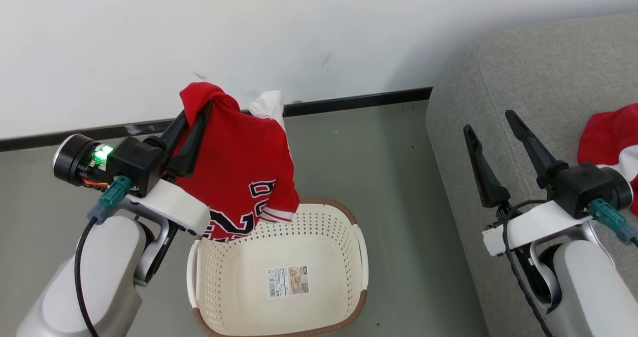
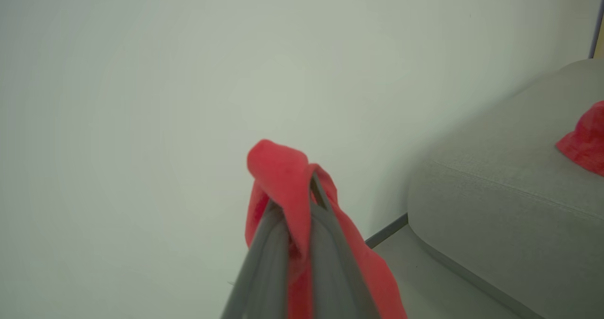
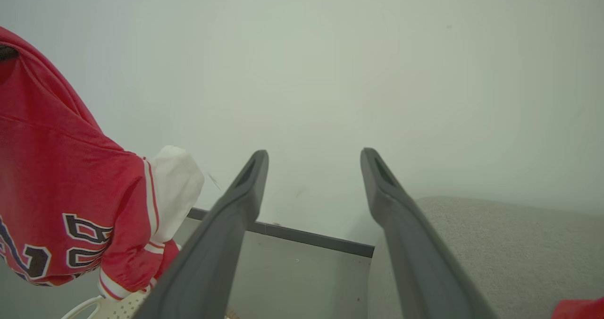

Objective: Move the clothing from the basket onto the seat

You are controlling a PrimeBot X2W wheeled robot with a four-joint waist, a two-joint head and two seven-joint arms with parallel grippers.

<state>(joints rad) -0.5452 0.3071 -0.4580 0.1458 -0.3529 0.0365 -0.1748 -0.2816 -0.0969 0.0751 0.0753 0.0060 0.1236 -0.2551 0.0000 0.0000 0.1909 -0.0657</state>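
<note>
Head view: left end effector (image 1: 197, 111) pinches clothing (image 1: 239, 162) hanging over basket (image 1: 324, 220).

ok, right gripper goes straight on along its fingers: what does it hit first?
Probably the pale wall: the open right gripper points at it with nothing between. The seat lies off that line. Depth is unclear.

Setting: a domestic room of living-room type. Indicators:
- A grey fabric-upholstered sofa seat (image 1: 523, 78) with a stitched seam.
- A perforated plastic laundry basket (image 1: 324, 222) on the smooth grey floor (image 1: 359, 147) just beside the seat.
- Red clothing (image 1: 605, 137) lying on the seat.
- A plain white wall (image 1: 299, 28) whose dark skirting strip (image 1: 359, 100) runs up to the seat.
</note>
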